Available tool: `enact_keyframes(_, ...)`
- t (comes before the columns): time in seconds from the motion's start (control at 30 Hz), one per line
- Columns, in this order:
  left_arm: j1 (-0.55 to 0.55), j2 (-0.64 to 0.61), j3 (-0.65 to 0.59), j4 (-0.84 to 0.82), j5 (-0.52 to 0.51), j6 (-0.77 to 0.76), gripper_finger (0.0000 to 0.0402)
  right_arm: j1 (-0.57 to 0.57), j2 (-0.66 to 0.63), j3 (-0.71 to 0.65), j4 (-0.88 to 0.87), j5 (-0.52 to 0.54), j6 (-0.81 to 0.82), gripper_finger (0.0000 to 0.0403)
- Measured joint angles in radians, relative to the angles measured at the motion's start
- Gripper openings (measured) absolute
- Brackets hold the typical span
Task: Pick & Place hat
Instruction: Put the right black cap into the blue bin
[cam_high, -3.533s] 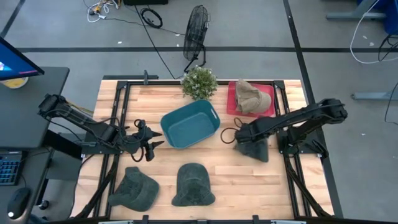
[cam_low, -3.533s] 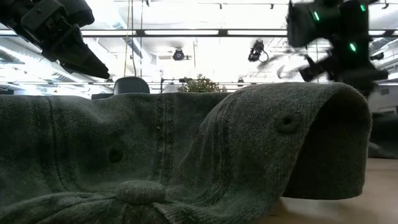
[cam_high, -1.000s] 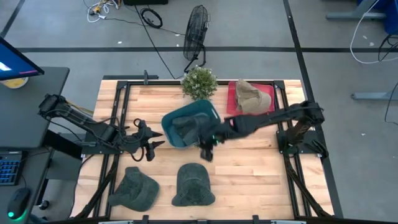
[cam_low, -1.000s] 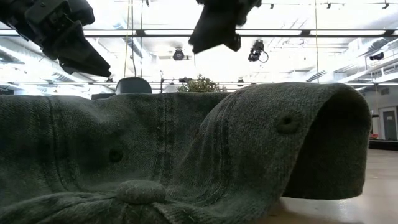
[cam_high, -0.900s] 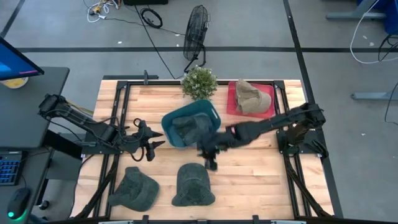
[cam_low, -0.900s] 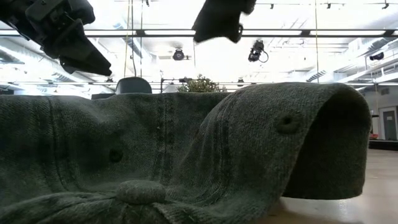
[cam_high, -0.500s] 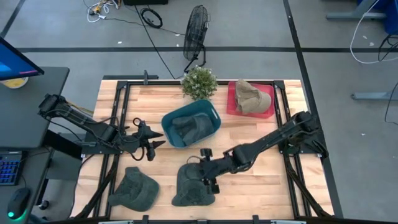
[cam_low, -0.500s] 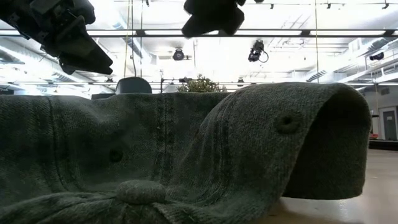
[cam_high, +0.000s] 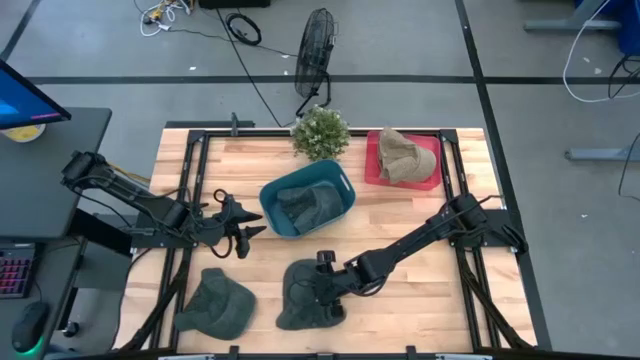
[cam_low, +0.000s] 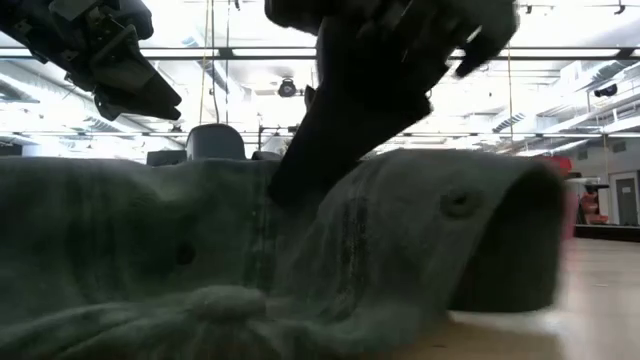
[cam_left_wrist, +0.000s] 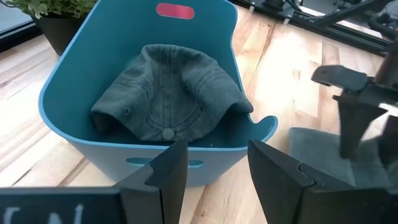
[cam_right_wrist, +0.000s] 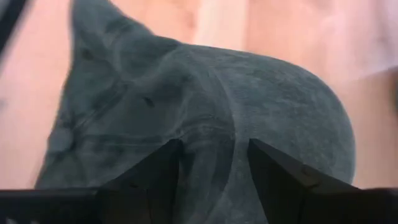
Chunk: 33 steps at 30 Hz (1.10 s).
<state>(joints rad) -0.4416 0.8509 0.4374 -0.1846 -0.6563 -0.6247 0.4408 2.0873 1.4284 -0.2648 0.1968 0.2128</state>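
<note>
A dark green hat (cam_high: 310, 297) lies on its brim side on the wood near the table's front edge, and it fills the right wrist view (cam_right_wrist: 205, 106). My right gripper (cam_high: 312, 286) has come down on it, open, with a finger on either side of the crown. A second green hat (cam_high: 305, 205) lies inside the teal bin (cam_high: 342, 182). A third (cam_high: 215, 305) lies on the table at the front left. My left gripper (cam_high: 245, 230) hovers open to the left of the bin, and its wrist view looks at the hat in the bin (cam_left_wrist: 168, 93). My right gripper comes slanting down from the table's right onto the crown (cam_right_wrist: 211, 124) of the middle hat. Its open fingers straddle the crown's top. In the low view one dark finger (cam_low: 300, 170) reaches the cloth. The hat lies on the table.
A tan hat (cam_high: 405, 155) rests on a red tray (cam_high: 372, 172) at the back right, and a potted plant (cam_high: 320, 132) stands at the far edge behind the bin. Bare wood lies to the right of the middle hat.
My right gripper has moved from beside the bin toward the table's near edge and down onto the middle hat. The hat that it left stays in the bin. In the low view the middle hat now shows blurred and slightly shifted under the fingers.
</note>
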Motion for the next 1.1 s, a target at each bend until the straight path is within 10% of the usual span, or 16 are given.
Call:
enact_keyframes(0.47,0.0,0.0,0.0,-0.001,0.0,0.0,0.0172,-0.019,-0.069,-0.001,-0.079,0.052,0.232,0.0012)
enact_keyframes(0.8,0.0,0.0,0.0,0.0,0.0,0.0,0.0172,-0.083,-0.348,-0.001,-0.158,0.075,0.437,0.0009)
enact_keyframes(1.1,0.0,0.0,0.0,0.001,0.0,-0.001,0.0172,-0.22,-0.475,0.0,-0.232,0.38,0.597,0.0015)
